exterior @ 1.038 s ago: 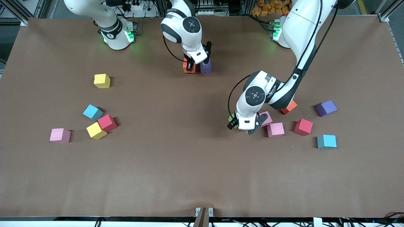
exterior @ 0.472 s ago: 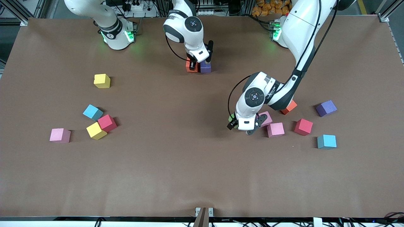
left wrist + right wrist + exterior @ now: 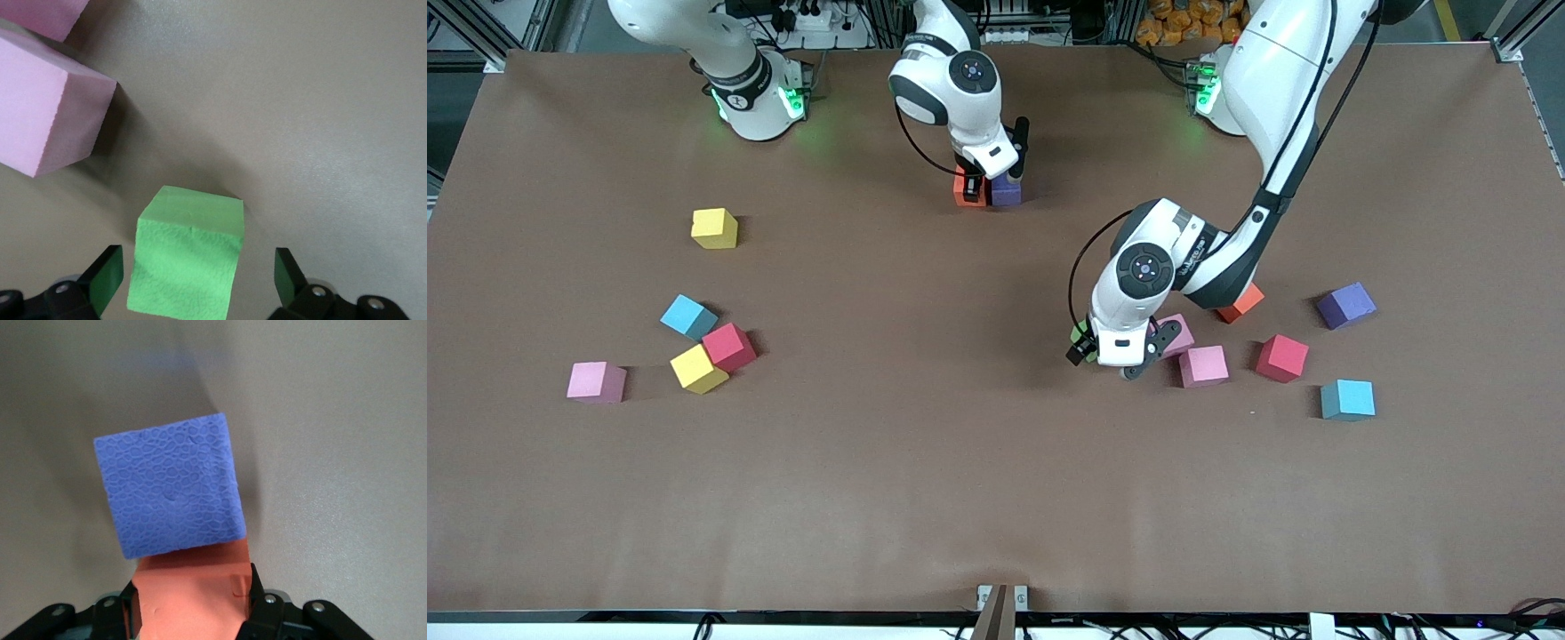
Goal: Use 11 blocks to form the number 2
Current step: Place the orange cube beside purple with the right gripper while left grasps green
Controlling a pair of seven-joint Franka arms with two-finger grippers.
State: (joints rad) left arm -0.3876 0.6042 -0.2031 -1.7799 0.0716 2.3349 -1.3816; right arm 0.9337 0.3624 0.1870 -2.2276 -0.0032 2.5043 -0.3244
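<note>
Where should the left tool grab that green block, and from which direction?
Take the green block from straight above, on its two flat upright sides. The left tool already hangs over it, fingers open with one on each side and gaps showing. The nearest pink block stands apart from it, so closing should be safe.

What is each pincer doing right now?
Left pincer: open, straddling the green block, not gripping it.
Right pincer: shut on the orange block, set against the purple block.

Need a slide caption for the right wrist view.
Right gripper shut on orange block, set against purple block.
</note>
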